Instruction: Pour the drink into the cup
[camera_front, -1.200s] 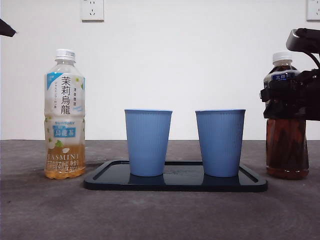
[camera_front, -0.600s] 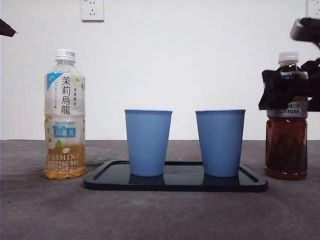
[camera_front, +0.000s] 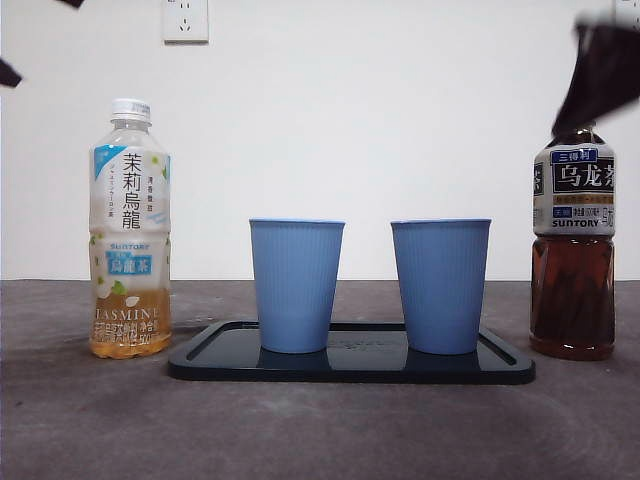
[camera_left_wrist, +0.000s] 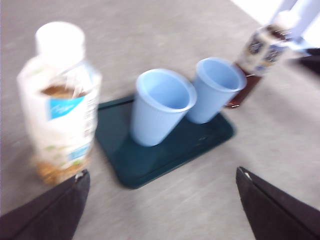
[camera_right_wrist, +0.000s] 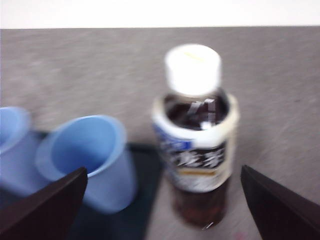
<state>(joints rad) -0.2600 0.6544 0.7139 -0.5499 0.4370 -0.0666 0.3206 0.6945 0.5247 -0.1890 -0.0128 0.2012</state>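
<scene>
Two blue ribbed cups stand upright on a dark tray. A jasmine tea bottle with pale liquid stands left of the tray. A dark oolong tea bottle stands right of it. My right gripper is open and empty above the dark bottle; it shows blurred at the front view's top right. My left gripper is open and empty, high above the jasmine bottle and the cups.
A grey table runs to a white wall with a power socket. A black arm tip shows at the front view's top left edge.
My right gripper has let go of the dark bottle and risen away from it. The bottle now stands alone on the table. The left arm tip has shifted slightly.
</scene>
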